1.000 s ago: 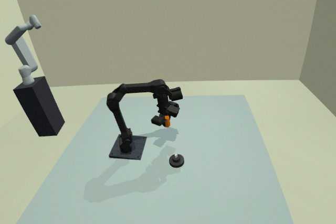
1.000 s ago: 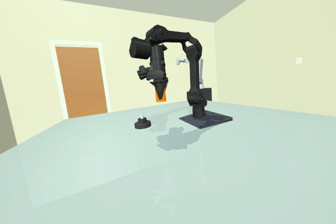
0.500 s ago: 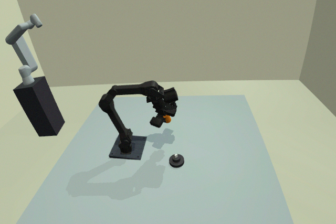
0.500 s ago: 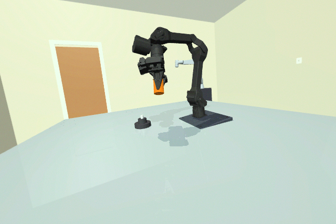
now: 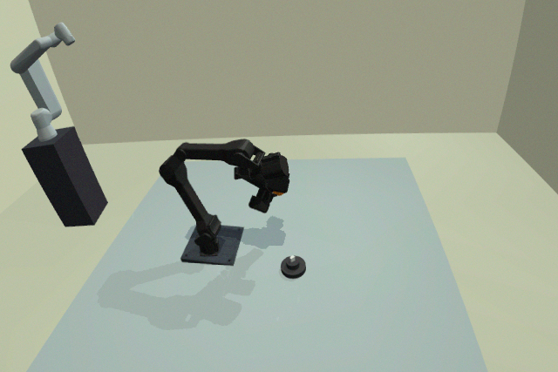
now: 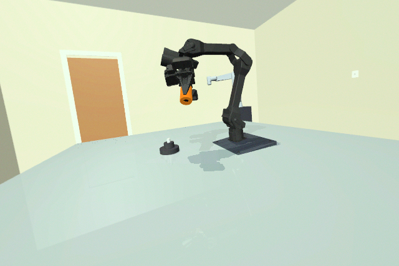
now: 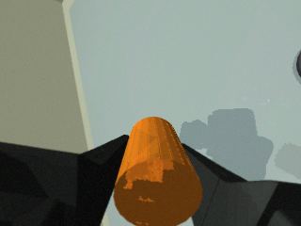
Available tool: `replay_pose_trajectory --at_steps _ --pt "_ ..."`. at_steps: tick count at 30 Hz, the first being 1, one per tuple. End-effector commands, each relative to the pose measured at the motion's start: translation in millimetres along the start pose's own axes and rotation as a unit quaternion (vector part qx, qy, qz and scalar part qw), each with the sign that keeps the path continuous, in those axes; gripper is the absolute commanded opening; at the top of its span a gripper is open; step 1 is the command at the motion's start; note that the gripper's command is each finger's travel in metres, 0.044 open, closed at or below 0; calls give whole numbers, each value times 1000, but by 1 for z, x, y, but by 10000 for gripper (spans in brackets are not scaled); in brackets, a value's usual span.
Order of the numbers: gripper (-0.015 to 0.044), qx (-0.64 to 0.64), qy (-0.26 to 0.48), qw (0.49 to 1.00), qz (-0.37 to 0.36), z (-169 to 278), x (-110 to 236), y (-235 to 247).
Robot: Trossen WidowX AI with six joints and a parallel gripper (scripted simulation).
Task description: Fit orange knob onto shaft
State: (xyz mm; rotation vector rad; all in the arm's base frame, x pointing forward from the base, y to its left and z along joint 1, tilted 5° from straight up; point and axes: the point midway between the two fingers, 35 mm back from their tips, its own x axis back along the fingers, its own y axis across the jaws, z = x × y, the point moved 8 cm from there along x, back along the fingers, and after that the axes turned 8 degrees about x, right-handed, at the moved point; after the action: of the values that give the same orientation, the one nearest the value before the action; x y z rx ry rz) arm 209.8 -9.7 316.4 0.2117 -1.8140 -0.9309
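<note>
My gripper (image 5: 269, 197) (image 6: 186, 90) (image 7: 153, 144) is shut on the orange knob (image 5: 280, 193) (image 6: 186, 96) (image 7: 157, 174) and holds it high above the table, tilted. In the exterior view the knob's lower end shows a dark hole (image 6: 185, 99). The round black pedestal (image 5: 293, 268) (image 6: 169, 149) stands on the table with the silver shaft (image 5: 293, 259) (image 6: 168, 141) upright in it. It stands below the knob and off to one side, well apart from it. In the wrist view only the pedestal's edge (image 7: 298, 63) shows at the right border. In the top view the knob is mostly hidden by the gripper.
The arm's dark base plate (image 5: 230, 254) (image 6: 257, 144) lies near the pedestal. A grey arm (image 5: 37, 84) on a dark box (image 5: 63, 179) stands off the table at the left. An orange door (image 6: 96, 98) is in the far wall.
</note>
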Motion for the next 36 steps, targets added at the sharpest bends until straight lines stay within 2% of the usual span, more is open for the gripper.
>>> replay_pose_trajectory --at_steps 1,8,19,20,36 --pt "0 6 -11 998 -54 0 9 -2" --pt "0 6 -20 993 -120 -1 18 -6" --pt "0 6 -24 989 -147 -1 17 -12" --pt "0 3 -20 992 -127 -1 17 -9" --pt "0 3 -20 992 -127 -1 17 -9"
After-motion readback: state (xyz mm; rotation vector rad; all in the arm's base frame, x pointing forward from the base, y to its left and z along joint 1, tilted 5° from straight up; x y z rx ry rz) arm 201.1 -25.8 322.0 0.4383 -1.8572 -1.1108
